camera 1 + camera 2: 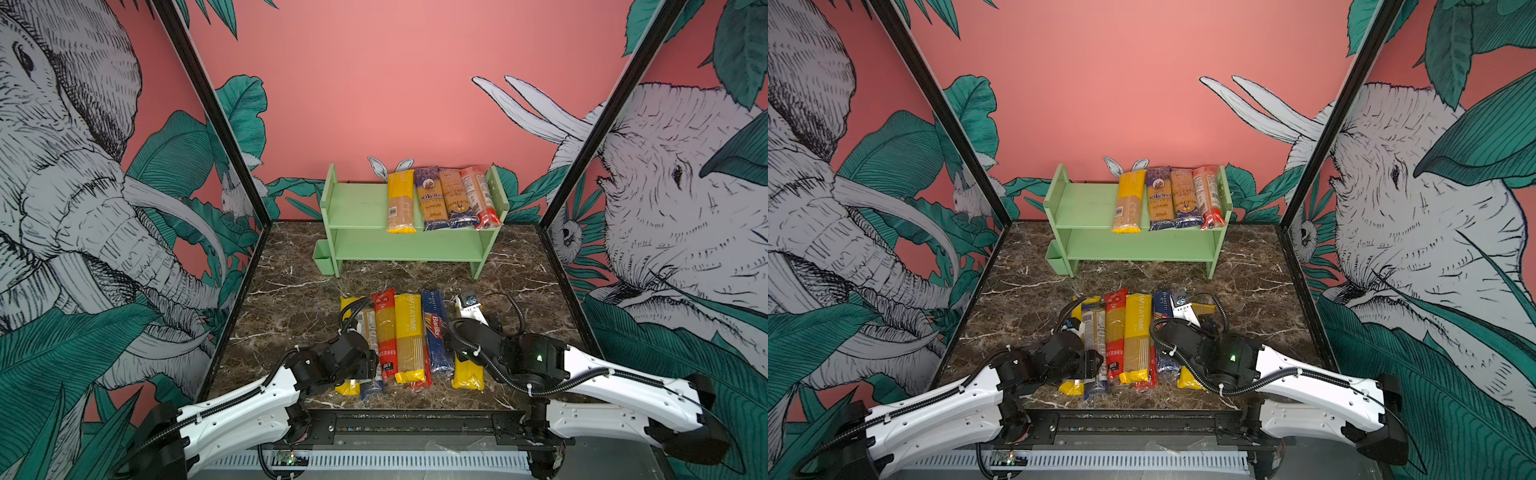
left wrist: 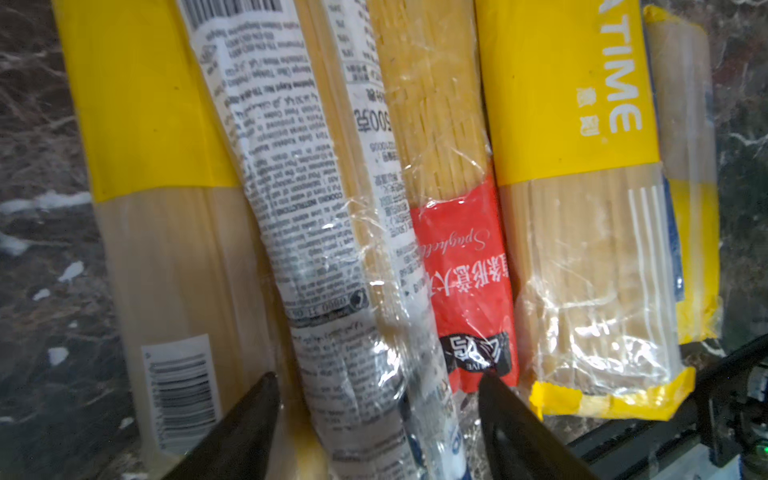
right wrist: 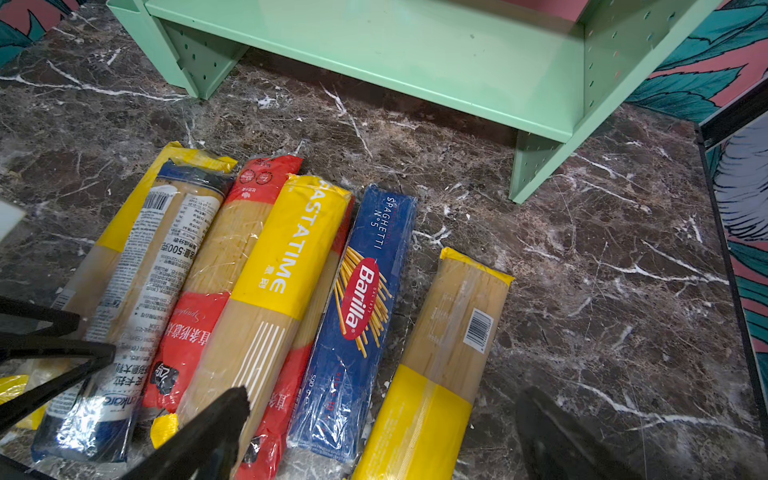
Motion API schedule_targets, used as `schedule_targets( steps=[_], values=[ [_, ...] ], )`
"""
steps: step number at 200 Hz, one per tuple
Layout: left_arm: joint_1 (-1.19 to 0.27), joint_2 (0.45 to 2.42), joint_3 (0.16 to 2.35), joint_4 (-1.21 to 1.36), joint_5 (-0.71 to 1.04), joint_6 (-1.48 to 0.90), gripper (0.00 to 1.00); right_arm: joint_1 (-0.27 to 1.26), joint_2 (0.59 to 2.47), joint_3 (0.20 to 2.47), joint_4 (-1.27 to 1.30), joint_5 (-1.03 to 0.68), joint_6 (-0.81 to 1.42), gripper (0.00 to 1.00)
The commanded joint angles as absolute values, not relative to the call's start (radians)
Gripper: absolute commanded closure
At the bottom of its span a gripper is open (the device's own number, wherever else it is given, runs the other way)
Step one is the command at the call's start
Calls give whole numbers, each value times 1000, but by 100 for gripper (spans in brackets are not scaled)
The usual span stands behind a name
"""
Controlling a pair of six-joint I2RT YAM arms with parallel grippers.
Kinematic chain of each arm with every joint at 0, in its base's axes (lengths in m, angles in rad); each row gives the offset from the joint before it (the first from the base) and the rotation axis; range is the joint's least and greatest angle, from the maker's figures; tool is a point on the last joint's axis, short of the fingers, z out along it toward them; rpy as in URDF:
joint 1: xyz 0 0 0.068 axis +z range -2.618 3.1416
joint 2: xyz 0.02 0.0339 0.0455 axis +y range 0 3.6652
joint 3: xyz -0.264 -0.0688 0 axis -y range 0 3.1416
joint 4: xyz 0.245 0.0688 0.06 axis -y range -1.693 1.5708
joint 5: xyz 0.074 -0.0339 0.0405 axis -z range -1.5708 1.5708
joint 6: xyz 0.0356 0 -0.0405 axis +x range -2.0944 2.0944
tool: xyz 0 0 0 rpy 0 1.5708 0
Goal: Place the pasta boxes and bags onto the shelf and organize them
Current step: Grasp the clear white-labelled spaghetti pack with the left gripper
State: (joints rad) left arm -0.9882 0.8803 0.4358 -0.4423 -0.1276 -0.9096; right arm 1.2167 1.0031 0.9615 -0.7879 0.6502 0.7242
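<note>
Left fingers (image 2: 249, 428) are set partly open astride white-labelled pack (image 2: 316, 249), not clamped; right fingers (image 3: 208, 432) are spread wide above Barilla pack (image 3: 357, 307), nothing is held.

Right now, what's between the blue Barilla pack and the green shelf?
Only bare dark marble tabletop lies between the blue Barilla spaghetti pack and the pale green shelf; the right wrist view shows it.

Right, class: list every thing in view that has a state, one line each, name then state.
shelf: top tier holds four packs; lower tier bare.
Barilla pack: flat on the table, unheld.
PASTATIME pack: lying partly on a red-ended pack.
left gripper: open, fingers either side of the blue-ended pack.
right gripper: open, empty.
</note>
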Motion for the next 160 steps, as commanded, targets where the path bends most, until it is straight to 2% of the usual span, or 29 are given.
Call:
schedule_targets(
  steps=[1,53,91,111,139,160],
  values=[
    [-999,942,430,-381,-159,-942,22,1204,966,941,-774,664,717,1],
    [-999,1131,469,-351,-165,-926,21,1189,880,883,-781,671,720,1],
    [-998,1271,502,-314,-156,-924,27,1173,823,846,-792,674,723,1],
    [-999,1318,512,-303,-147,-923,39,1168,801,833,-797,673,721,1],
    [-999,1317,514,-311,-145,-925,48,1161,784,822,-801,672,714,1],
    [-999,1289,527,-355,-153,-920,64,1155,778,819,-799,670,705,1]
  ],
)
